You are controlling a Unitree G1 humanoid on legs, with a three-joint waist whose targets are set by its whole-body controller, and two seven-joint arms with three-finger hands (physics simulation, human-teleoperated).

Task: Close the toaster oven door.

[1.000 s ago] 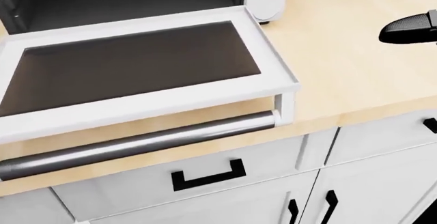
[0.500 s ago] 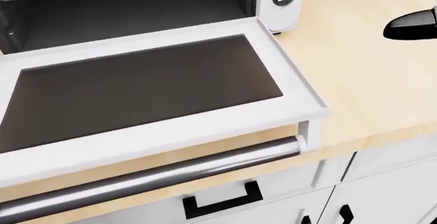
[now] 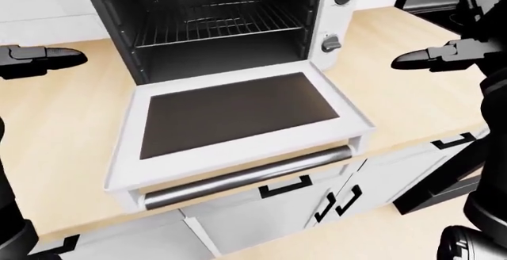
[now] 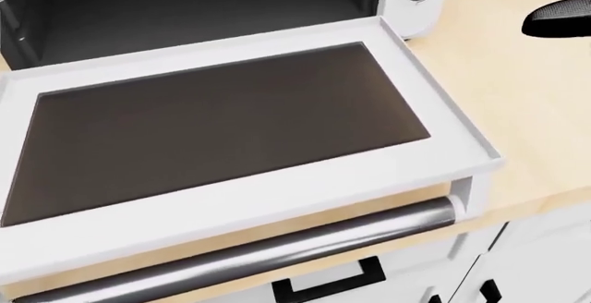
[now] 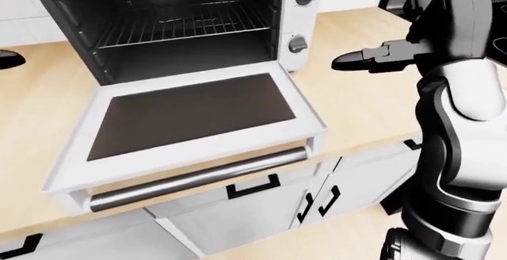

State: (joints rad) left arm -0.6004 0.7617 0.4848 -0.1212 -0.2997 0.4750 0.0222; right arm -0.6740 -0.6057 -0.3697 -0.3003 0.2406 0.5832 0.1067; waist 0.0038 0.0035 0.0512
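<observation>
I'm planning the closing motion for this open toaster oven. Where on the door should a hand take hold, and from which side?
Probably the metal handle bar along the door's free edge, reached from below. The door lies flat, hinged at the oven mouth, and the bar overhangs the counter edge, so fingers can hook under it and lift. Both hands hover apart from it.

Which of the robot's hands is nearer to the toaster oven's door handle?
Right, though narrowly. The right hand hovers above the counter, right of the open door, up-right of the door handle. The left hand hovers far up-left of it.
</observation>
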